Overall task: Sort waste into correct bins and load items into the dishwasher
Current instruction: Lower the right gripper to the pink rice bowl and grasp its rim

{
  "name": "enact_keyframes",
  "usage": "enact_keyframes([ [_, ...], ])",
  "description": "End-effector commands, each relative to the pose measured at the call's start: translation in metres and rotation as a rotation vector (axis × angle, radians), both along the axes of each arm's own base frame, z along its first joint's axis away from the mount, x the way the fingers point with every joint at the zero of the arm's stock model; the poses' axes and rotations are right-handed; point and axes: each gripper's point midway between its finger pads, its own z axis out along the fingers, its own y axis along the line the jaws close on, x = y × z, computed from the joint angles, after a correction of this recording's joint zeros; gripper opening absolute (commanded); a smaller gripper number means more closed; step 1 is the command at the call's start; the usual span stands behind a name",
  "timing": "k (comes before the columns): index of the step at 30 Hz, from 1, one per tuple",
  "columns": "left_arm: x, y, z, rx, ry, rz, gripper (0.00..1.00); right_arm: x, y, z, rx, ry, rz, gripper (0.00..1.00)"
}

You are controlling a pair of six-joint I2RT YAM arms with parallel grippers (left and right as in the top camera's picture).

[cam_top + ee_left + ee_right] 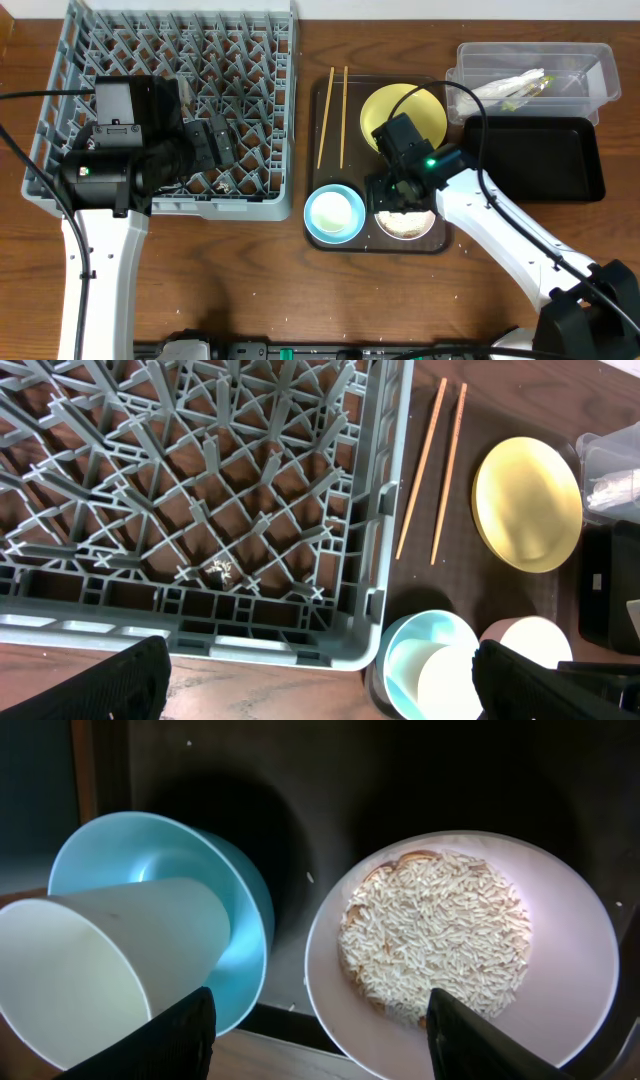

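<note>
My right gripper [400,195] [320,1030] is open just above the white bowl [405,225] [570,980], which holds the beige rice crumbs [435,935]. The small white cup [335,210] [100,960] lies tilted in the light blue bowl [320,232] [150,845]. The yellow plate [420,105] [527,505] and the two chopsticks [325,115] [420,470] lie behind them. My left gripper [215,145] [320,680] is open and empty over the front right corner of the grey dish rack [260,60] [200,480]. The napkin [505,88] and the wrapper [540,85] lie in the clear tub [470,60]. The black tray [540,160] holds nothing.
The bowls, plate and chopsticks all sit on a flat brown tray [355,170] between the rack and the bins. Bare wooden table [250,290] runs along the front. A black cable [470,110] arcs over the plate's right side.
</note>
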Motion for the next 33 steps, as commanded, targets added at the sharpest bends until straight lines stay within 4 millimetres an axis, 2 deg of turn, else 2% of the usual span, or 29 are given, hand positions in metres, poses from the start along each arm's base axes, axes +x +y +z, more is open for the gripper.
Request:
enact_keyframes([
  [1,0.0,-0.001,-0.002,-0.015,0.008,0.005,0.98,-0.001,-0.001,0.0,-0.012,-0.003,-0.025,0.66],
  [13,0.0,-0.001,-0.002,-0.015,0.008,0.005,0.98,0.001,-0.004,0.0,-0.024,-0.012,-0.05,0.65],
  [19,0.0,-0.001,-0.002,-0.015,0.008,0.005,0.98,0.004,-0.008,-0.003,-0.043,-0.012,-0.104,0.62],
  [25,0.0,-0.001,-0.002,-0.015,0.008,0.005,0.98,0.008,-0.007,-0.035,-0.082,0.045,-0.139,0.59],
  [29,0.0,-0.001,-0.002,-0.015,0.008,0.005,0.98,0.01,-0.003,-0.06,-0.097,0.089,-0.135,0.53],
  [33,0.0,-0.001,-0.002,-0.015,0.008,0.005,0.98,0.009,-0.003,-0.076,-0.118,0.116,-0.133,0.5],
])
